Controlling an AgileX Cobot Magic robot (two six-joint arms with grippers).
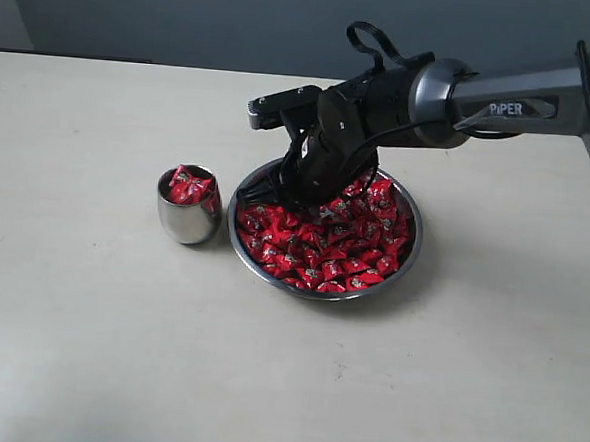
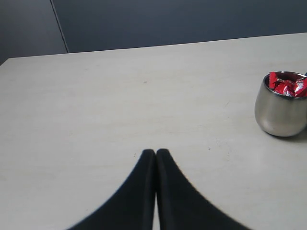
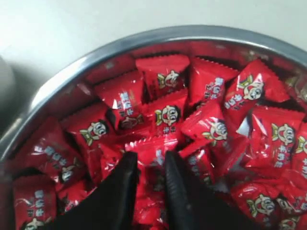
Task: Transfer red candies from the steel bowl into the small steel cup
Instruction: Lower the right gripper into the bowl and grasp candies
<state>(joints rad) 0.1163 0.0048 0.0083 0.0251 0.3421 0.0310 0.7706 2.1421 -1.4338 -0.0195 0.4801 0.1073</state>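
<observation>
The steel bowl (image 1: 410, 250) sits mid-table, heaped with red candies (image 1: 345, 250). My right gripper (image 1: 267, 191) reaches down into the bowl's left side. In the right wrist view its fingertips stand apart, the gripper (image 3: 150, 155) open and pressed into the pile of red candies (image 3: 211, 124), with one wrapper lying in the gap. The bowl's rim (image 3: 144, 38) curves beyond. The small steel cup (image 1: 187, 222) stands just left of the bowl with red candies (image 1: 190, 187) heaped in it. My left gripper (image 2: 156, 152) is shut and empty above bare table, the cup (image 2: 278, 112) off to one side.
The pale table (image 1: 87, 349) spreads bare around bowl and cup. A dark wall (image 1: 187, 14) runs behind the table's far edge. The right arm (image 1: 513, 99) stretches in from the right, above the bowl.
</observation>
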